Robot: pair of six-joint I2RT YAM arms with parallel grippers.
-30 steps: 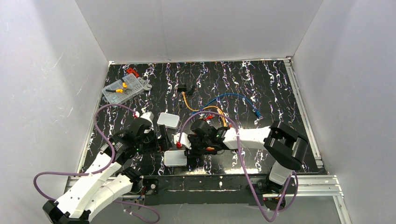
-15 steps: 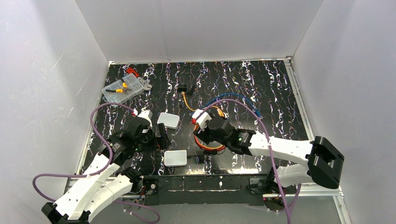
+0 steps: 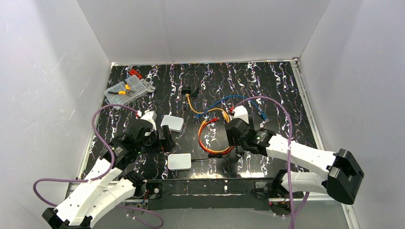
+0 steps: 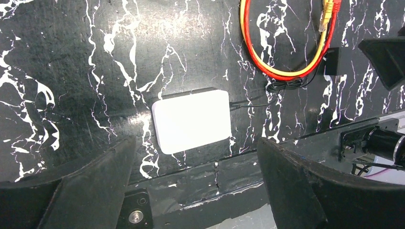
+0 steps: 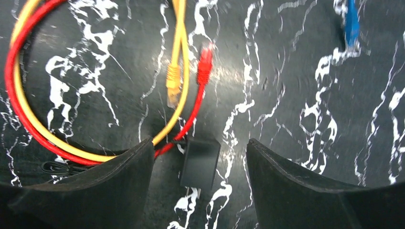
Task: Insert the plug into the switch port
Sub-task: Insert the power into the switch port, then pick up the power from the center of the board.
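The switch (image 3: 179,161), a pale flat box with rounded corners, lies near the table's front edge. In the left wrist view the switch (image 4: 191,120) has a thin black cord's plug (image 4: 232,106) against its right edge; the port itself is hidden. My left gripper (image 3: 165,138) hovers just left of and behind it, jaws wide open and empty (image 4: 196,140). My right gripper (image 3: 237,145) stands open to the right of the cable loop, holding nothing. Its fingers straddle a black power adapter (image 5: 200,162) lying on the mat without touching it.
A second white box (image 3: 172,123) sits behind the switch. A red and yellow cable loop (image 3: 213,138) lies between the arms, its red plug (image 5: 205,58) and yellow plug (image 5: 172,78) loose. A blue cable (image 3: 248,102) and a clear parts case (image 3: 126,90) lie farther back.
My right arm has drawn back to the right from between the two boxes and its jaws have opened. The red and yellow loop now lies uncovered. The left arm has barely moved.
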